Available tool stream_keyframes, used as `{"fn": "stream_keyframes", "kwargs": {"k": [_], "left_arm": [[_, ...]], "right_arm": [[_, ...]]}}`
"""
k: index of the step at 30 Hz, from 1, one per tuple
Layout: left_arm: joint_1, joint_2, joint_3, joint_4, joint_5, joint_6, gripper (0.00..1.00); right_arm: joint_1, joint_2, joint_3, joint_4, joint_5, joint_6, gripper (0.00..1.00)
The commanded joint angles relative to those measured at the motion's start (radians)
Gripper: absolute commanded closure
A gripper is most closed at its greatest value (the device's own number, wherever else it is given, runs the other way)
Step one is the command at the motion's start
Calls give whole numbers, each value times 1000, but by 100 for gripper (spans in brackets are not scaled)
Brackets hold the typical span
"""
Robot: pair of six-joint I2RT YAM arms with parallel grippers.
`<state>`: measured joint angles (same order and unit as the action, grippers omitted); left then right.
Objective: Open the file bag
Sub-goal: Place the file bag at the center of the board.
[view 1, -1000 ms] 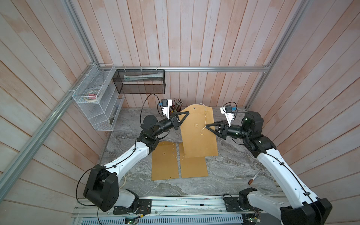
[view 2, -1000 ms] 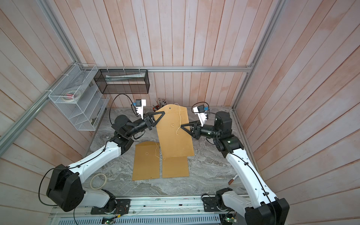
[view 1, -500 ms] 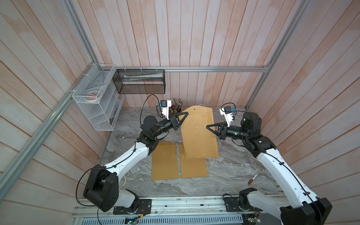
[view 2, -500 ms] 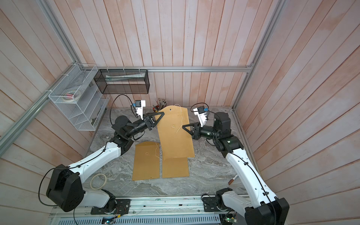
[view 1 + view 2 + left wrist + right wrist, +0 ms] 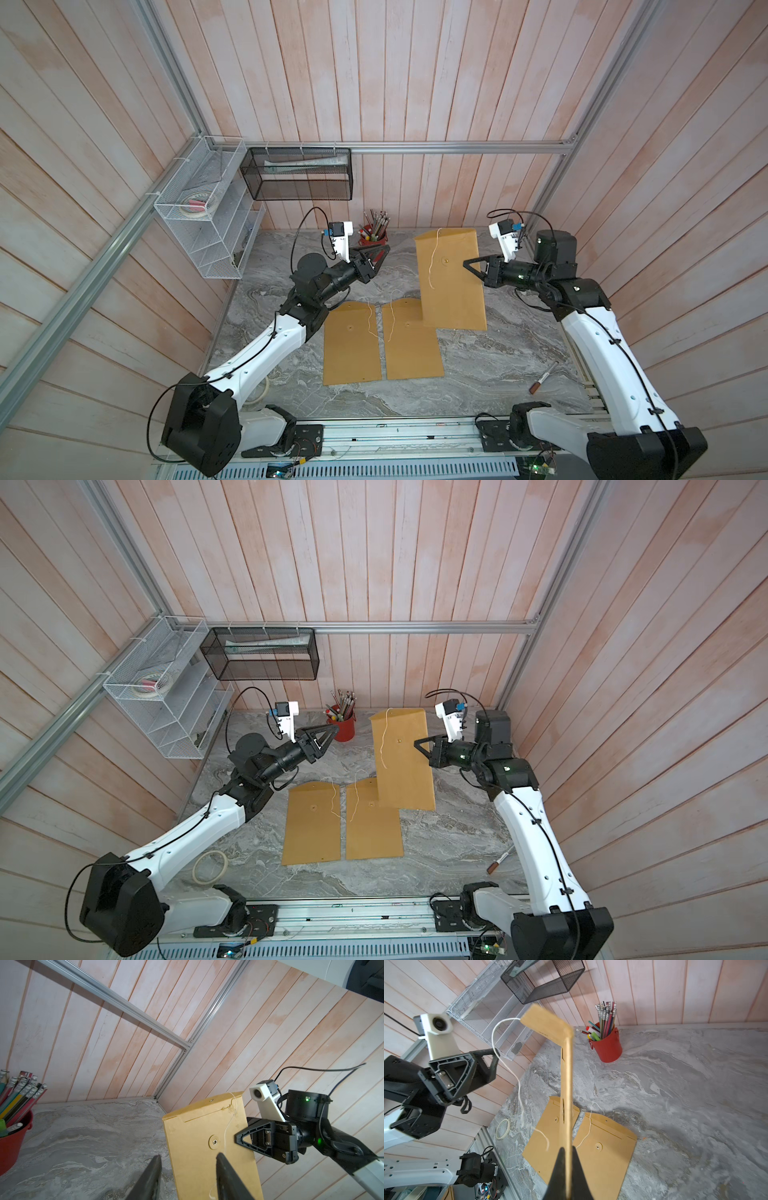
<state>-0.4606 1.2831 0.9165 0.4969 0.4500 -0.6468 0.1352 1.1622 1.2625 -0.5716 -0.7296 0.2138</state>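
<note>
Seeing the file bag [image 5: 566, 1084] clamped edge-on needs the right wrist

Two arms, left arm [image 5: 266, 349] and right arm [image 5: 598, 345], clad in glossy white shells along the long links, with matt black round joints and boxy black shoulders [image 5: 199, 432]. Black cables [image 5: 313, 208] looping at the wrists, thinner ones clipped along the white shells. White angular camera mount [image 5: 341, 243] with a blue plug above each wrist. Ends in black hollow triangular fingers [image 5: 238, 1140], each fixed by a silver plate with two screws [image 5: 446, 1080]. Small green lights [image 5: 307, 1099] on the right arm's black joints
</note>
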Motion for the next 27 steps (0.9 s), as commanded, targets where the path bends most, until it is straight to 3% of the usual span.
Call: {"fn": "stream_keyframes", "kwargs": {"k": [1, 13, 27], "left_arm": [[10, -39, -39, -38, -39, 30, 55], [23, -137, -126, -58, -66, 44, 55], [35, -165, -153, -65, -68, 44, 55]], "right_arm": [[-29, 38, 29, -144, 53, -62, 100], [-59, 145, -9, -274, 182, -124, 100], [-118, 205, -158, -249, 184, -160, 100]]}}
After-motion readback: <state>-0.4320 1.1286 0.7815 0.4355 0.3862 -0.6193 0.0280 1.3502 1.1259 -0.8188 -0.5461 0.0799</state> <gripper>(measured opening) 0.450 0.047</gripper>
